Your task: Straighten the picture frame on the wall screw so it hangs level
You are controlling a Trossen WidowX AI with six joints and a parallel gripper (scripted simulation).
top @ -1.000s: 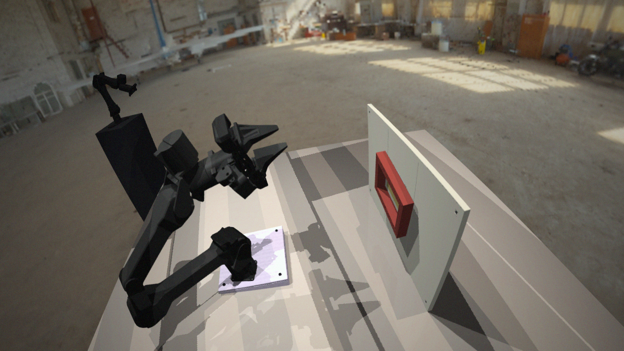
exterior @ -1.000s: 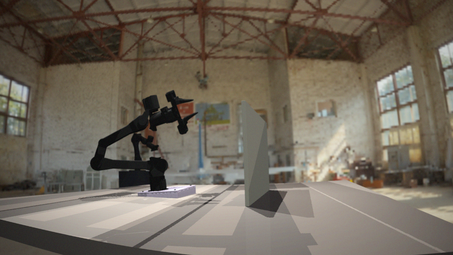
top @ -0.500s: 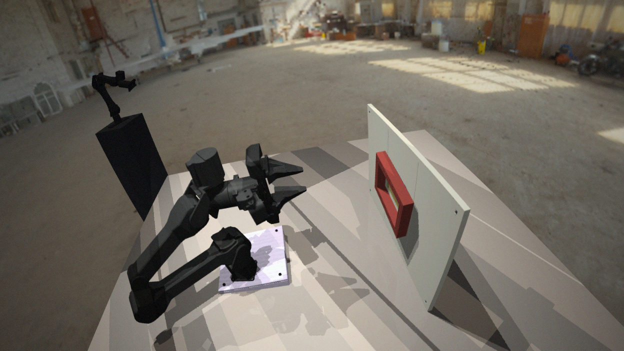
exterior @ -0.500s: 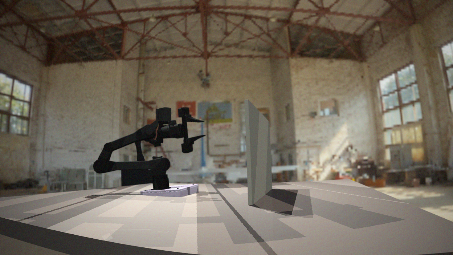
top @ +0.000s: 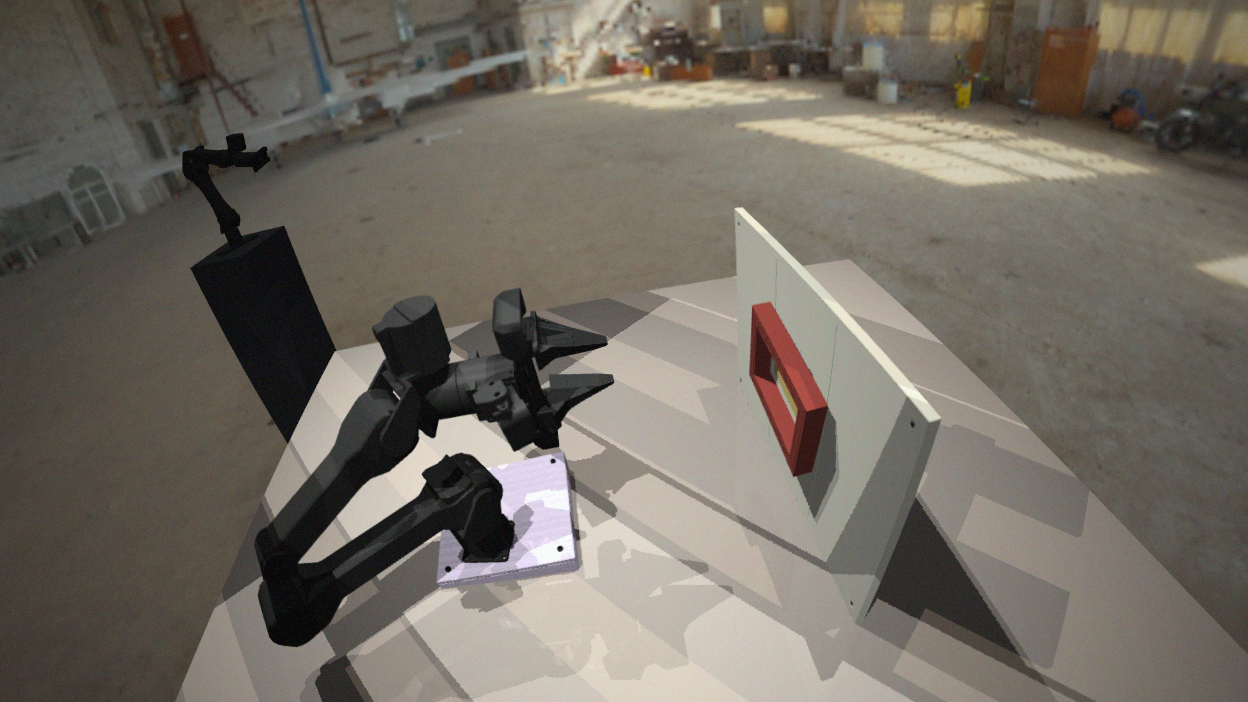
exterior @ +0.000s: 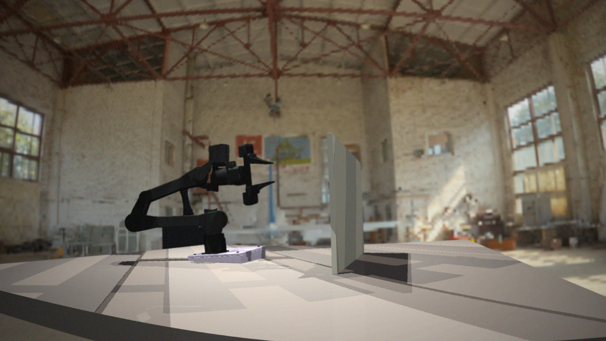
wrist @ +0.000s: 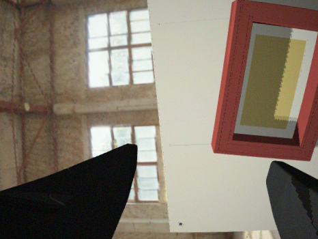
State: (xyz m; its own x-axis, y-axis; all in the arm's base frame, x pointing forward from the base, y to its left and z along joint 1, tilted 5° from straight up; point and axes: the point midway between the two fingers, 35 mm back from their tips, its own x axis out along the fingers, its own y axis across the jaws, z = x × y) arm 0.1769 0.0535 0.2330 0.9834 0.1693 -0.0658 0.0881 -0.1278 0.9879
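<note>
Daylight enters through the tall windows (exterior: 538, 140) and falls in bright patches on the hall floor (top: 942, 148). My arm (top: 366, 454) and the wall panel (top: 859, 410) cast hard-edged shadows across the table (top: 1047, 593). The background hall is soft and out of focus in all three views; near objects stay sharp. The table edge (exterior: 63, 309) bows in the exterior view. My fingers appear as unlit black shapes.
</note>
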